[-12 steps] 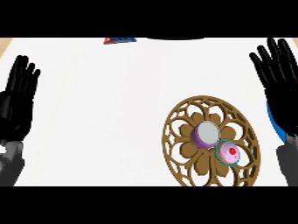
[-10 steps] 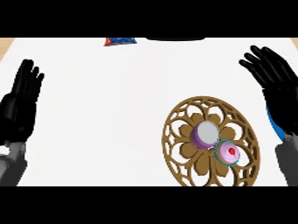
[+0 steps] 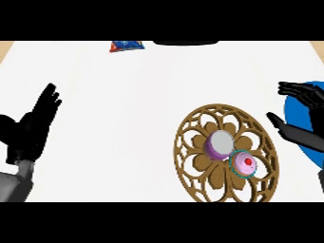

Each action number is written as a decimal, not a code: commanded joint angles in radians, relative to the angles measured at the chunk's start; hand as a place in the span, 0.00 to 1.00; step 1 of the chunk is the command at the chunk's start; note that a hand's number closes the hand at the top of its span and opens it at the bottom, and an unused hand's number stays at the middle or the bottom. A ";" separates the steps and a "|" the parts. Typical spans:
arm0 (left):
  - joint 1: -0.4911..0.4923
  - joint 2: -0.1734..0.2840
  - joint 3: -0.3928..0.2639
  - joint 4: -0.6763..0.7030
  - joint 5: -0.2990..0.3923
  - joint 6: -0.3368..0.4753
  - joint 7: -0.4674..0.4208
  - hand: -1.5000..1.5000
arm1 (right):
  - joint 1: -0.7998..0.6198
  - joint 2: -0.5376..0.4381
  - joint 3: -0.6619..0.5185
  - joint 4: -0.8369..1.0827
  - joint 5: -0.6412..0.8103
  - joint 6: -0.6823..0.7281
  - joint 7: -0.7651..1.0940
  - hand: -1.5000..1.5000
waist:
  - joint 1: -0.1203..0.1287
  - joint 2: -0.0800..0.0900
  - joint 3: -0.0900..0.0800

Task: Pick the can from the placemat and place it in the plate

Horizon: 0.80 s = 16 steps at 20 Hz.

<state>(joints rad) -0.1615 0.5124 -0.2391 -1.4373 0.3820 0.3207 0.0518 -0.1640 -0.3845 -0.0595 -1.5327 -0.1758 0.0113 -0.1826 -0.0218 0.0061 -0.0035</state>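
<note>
White counter (image 3: 122, 118) is filling most of the view, with a strip of light wood showing at the far corners. Sitting toward four o'clock is a round brown placemat (image 3: 192, 142) cut like a lacy flower. The can (image 3: 219, 144), purple with a pale silver top, is standing near the middle of that placemat. Touching it at its five o'clock side is a small pink cupcake (image 3: 245, 163) with a red dot on top. The blue plate (image 3: 311, 144) is lying just beside the placemat at three o'clock, partly hidden.

The right hand (image 3: 311, 128) is hanging over the plate with its fingers bending a little, open and holding nothing. The left hand (image 3: 27, 130) is resting at nine o'clock, fingers straight and spread, also holding nothing.

I think the cupcake could get bumped when the right hand is going for the can, because the two are sitting so close. The can could also tip if it is grabbed off-center.

A blue and red packet (image 3: 126, 45) is lying at twelve o'clock, but its writing is too small to read. I am seeing no words on the can.
</note>
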 commanded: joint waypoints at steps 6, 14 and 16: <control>0.003 -0.047 0.007 0.097 -0.022 -0.067 -0.013 0.50 | 0.201 0.014 0.132 0.024 0.239 0.006 -0.226 0.00 | 0.013 -0.006 0.003; -0.031 -0.068 0.044 0.099 -0.055 -0.106 0.027 0.50 | 0.218 -0.082 0.136 -0.172 0.328 0.060 0.025 0.00 | 0.017 -0.007 0.003; 0.026 -0.076 0.032 0.000 -0.079 -0.079 0.050 0.50 | 0.195 -0.033 0.189 -0.137 0.397 0.037 0.044 0.00 | 0.026 -0.007 0.003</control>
<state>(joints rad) -0.1751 0.4415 -0.2168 -1.3818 0.3220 0.2469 0.0890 0.0521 -0.4338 0.0820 -1.6486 0.1436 0.0485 -0.2153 -0.0039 -0.0015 -0.0011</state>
